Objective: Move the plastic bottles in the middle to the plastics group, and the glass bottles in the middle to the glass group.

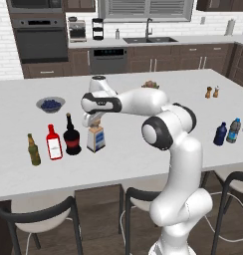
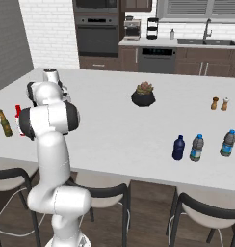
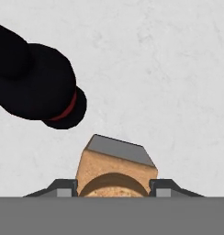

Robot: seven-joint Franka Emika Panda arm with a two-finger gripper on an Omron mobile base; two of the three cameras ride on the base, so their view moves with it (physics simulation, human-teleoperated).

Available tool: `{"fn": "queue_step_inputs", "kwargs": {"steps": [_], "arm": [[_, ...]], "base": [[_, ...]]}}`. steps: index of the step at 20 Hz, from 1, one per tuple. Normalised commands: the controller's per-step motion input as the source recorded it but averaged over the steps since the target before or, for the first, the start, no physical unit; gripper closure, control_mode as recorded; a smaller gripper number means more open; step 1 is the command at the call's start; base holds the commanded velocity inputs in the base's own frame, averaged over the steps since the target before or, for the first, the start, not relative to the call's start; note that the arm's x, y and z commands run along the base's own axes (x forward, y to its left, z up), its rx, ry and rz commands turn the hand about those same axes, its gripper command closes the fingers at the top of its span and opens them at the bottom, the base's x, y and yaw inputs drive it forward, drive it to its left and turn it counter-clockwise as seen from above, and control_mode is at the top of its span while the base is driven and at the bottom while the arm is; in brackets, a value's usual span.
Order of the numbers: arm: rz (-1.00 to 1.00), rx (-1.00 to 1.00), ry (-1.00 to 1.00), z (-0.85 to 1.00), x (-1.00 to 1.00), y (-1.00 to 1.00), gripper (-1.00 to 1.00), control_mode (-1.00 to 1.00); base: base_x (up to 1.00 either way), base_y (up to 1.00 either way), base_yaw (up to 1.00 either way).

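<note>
My gripper (image 1: 95,123) hangs over the left part of the island counter (image 1: 143,149), shut on the tan ball stopper of the pale squarish glass bottle (image 1: 95,140). In the hand view the stopper (image 3: 114,172) sits between both fingertips (image 3: 63,187). That bottle stands upright just right of the squat black glass bottle (image 1: 71,135) (image 3: 36,85). Left of these are the red bottle (image 1: 54,142) and the olive-brown bottle (image 1: 33,149) (image 2: 5,123). Far right, the navy plastic bottle (image 1: 220,134) (image 2: 178,147) stands beside two blue-capped bottles (image 1: 233,130) (image 2: 197,148).
A bowl of blueberries (image 1: 50,104) sits behind the glass bottles. A potted plant (image 2: 143,95) and two shakers (image 2: 219,103) stand farther back on the counter. Dark stools (image 1: 41,219) line the near edge. My own arm hides part of the left side in the right base view.
</note>
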Motion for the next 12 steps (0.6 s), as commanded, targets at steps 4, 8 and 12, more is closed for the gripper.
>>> {"fn": "queue_step_inputs", "kwargs": {"steps": [4,8,12], "arm": [[0.0,0.0,-0.01,-0.22,0.0,0.0,1.0,-1.0],[0.0,0.0,-0.13,-0.01,0.09,0.0,1.0,-1.0],[0.0,0.0,-0.15,0.0,0.26,0.01,1.0,-1.0]], "base": [[0.0,0.0,0.0],[0.0,0.0,0.0],[0.0,0.0,0.0]]}}
